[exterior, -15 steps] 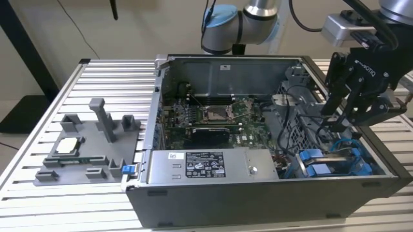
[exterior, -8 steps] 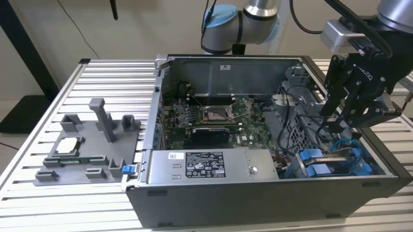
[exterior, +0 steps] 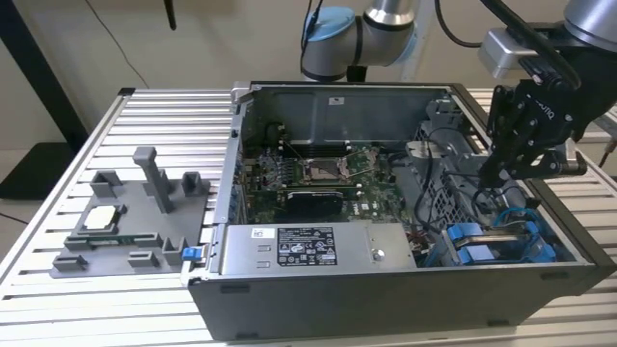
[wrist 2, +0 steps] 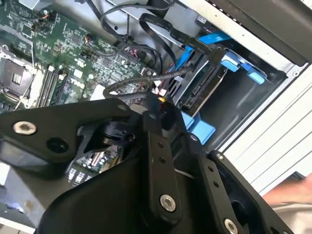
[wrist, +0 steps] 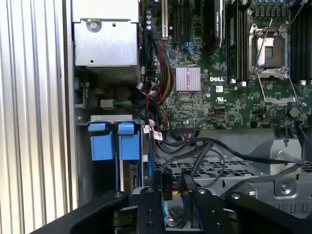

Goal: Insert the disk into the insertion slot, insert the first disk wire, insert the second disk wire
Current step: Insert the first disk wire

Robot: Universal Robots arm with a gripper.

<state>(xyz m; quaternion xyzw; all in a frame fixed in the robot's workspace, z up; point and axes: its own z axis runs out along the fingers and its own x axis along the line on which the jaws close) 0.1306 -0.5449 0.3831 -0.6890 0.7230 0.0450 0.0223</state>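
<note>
The disk (exterior: 475,244) sits in its blue carrier inside the insertion slot (exterior: 542,249), at the exterior view's right end of the open grey case. Its blue carrier tabs (wrist: 111,142) and its dark edge (wrist 2: 204,90) show in the wrist views. My gripper (exterior: 495,176) hangs just above the slot, pointing down into the case. Its fingers (wrist: 157,195) are shut on the small dark connector of a black disk wire (wrist 2: 146,80), seen at the gripper (wrist 2: 157,109) in the second wrist view. The wire loops off toward the motherboard. My gripper (wrist: 171,191) hovers beside the disk's connector end.
The green motherboard (exterior: 318,177) covers part of the case floor. The grey labelled power-supply box (exterior: 299,249) lies along the near wall. A perforated metal cage (wrist: 214,168) and loose black cables (wrist: 229,151) crowd the space beside the slot. A grey fixture with parts (exterior: 126,217) stands on the exterior view's left.
</note>
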